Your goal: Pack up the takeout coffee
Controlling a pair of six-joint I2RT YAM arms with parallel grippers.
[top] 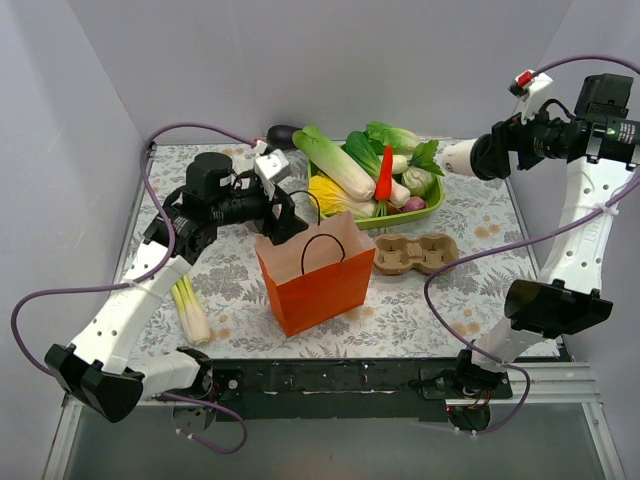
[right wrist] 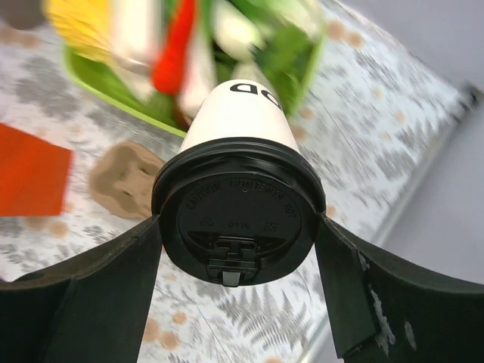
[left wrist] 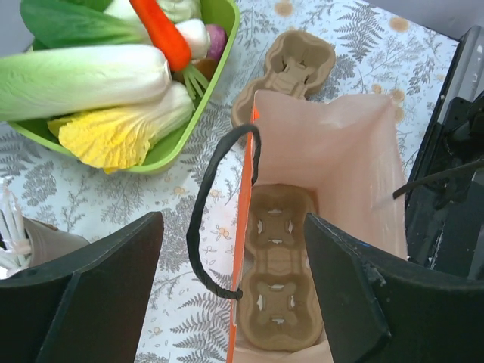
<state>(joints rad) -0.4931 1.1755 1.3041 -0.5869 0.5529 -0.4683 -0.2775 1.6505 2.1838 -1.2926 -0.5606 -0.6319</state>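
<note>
The takeout coffee [right wrist: 240, 113], a cream-white paper cup with a black lid [right wrist: 238, 215], hangs in the air at the far right, above the table's back corner. My right gripper [right wrist: 238, 249] is shut on it, a finger pressing each side of the lid. In the top view the cup [top: 455, 158] sticks out leftward from the right gripper [top: 472, 157]. My left gripper [left wrist: 234, 302] is open above the mouth of the orange paper bag [left wrist: 333, 151], its jaws either side of the bag's far edge, holding nothing. A brown pulp tray [left wrist: 276, 280] lies in the bag's bottom.
The bag [top: 315, 275] stands mid-table. A second pulp tray [top: 415, 253] lies to its right. A green tray of vegetables [top: 435, 208] sits behind. A leek [top: 190, 310] lies at the left. A grey cup of white sticks [left wrist: 26, 242] stands near the left gripper.
</note>
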